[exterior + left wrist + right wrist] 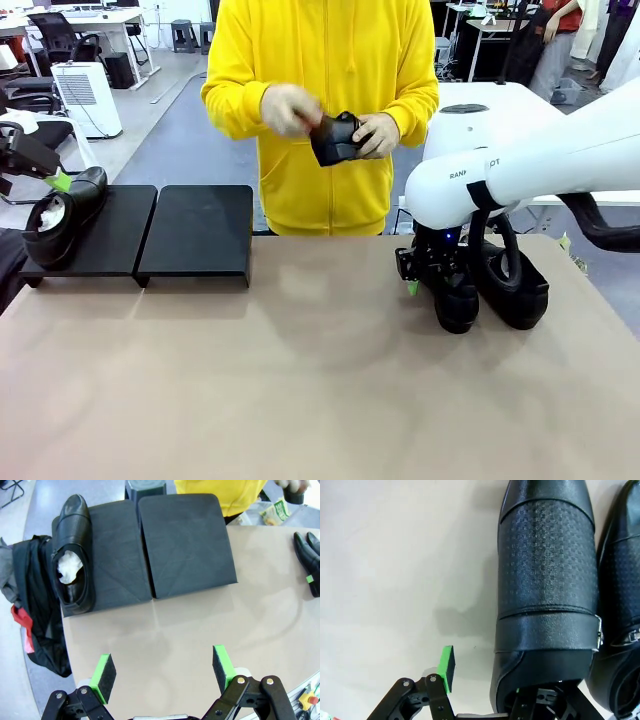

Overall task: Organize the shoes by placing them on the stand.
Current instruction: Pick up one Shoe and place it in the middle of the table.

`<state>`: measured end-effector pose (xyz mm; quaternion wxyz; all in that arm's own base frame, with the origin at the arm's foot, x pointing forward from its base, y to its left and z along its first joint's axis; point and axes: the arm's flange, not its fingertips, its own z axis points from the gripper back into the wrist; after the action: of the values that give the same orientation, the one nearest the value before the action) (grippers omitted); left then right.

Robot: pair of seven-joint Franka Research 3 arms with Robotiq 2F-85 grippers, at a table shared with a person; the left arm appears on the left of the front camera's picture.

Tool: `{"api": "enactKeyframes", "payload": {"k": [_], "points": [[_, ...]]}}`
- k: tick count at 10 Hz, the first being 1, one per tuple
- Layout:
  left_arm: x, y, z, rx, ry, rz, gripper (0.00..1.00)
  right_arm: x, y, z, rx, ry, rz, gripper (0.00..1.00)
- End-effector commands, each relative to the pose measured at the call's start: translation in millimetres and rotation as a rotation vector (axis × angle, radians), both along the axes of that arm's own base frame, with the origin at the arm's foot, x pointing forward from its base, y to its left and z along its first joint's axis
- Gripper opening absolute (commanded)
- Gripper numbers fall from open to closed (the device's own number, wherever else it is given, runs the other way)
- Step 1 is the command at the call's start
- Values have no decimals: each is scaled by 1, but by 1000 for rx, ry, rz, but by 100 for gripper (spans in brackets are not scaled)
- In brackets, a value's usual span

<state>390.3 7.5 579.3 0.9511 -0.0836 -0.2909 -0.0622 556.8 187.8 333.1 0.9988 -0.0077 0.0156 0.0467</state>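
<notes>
Currently, the right gripper (482, 680) stands low at the heel end of the target shoe (545, 580), the one of a pair nearer the middle of the table (300, 400). Its jaws are partly spread and straddle the shoe's side wall. The outer pad (447, 666) hangs just beside the leather with a visible gap, and the inner finger dips into the shoe opening, where it is mostly hidden. No clamp is made yet. This placement suggests a pinch on the collar wall, which is stiff enough to carry the shoe without crushing the upper. The second shoe (620, 605) lies just beside the target shoe, so the outer pad takes the free side.

The left gripper (165, 672) hovers above bare table short of the stand (200, 235), jaws wide and holding nothing. This is judged a standby posture that leaves the route to the stand unobstructed.

Farther back, the stand sits at the far left of the table as two flat platforms side by side. The racked shoe (65, 215), stuffed with white paper (70, 566), lies along the outer edge of the left platform. That position leaves the space beside it and the whole adjacent platform free for more shoes.

Farthest off, the person's hands (378, 135) hold the held shoe (335, 138) at chest height. One hand is blurred, so its action cannot be told.
</notes>
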Motion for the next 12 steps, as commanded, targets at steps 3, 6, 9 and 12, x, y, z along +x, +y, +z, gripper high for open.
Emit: {"api": "enactKeyframes", "payload": {"k": [3, 6, 9, 12], "points": [[-1, 0, -3, -17, -11, -3, 100, 8, 2, -2, -36, 13, -12, 0], [-1, 0, -3, -17, -11, -3, 100, 8, -3, -9, -49, 32, -30, 0], [-1, 0, -3, -17, -11, -3, 100, 4, -14, 0, -31, 78, -79, 0], [-1, 0, -3, -17, -11, -3, 100, -42, -21, 69, 30, -36, -154, 0]]}}
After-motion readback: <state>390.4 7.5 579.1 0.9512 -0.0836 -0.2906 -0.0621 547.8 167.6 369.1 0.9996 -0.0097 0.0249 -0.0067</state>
